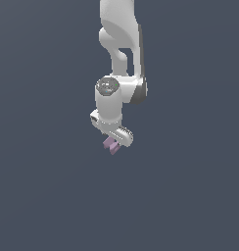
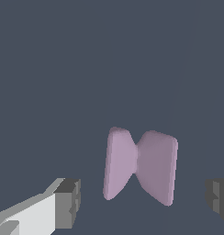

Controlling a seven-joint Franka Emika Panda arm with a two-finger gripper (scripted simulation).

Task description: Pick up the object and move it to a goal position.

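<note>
The object [image 2: 140, 164] is a small pale purple block pinched at the waist like a bowtie. In the wrist view it lies between the two dark finger pads [image 2: 70, 202], with a clear gap on each side. My gripper [image 2: 143, 199] is open around it and touches it on neither side. In the exterior view the white arm reaches straight down, and the object [image 1: 111, 145] shows just under the hand. The gripper [image 1: 114, 141] is right over it, and the hand hides most of the fingers.
A plain dark grey-blue surface [image 1: 53, 196] fills both views. No other objects, containers or edges show.
</note>
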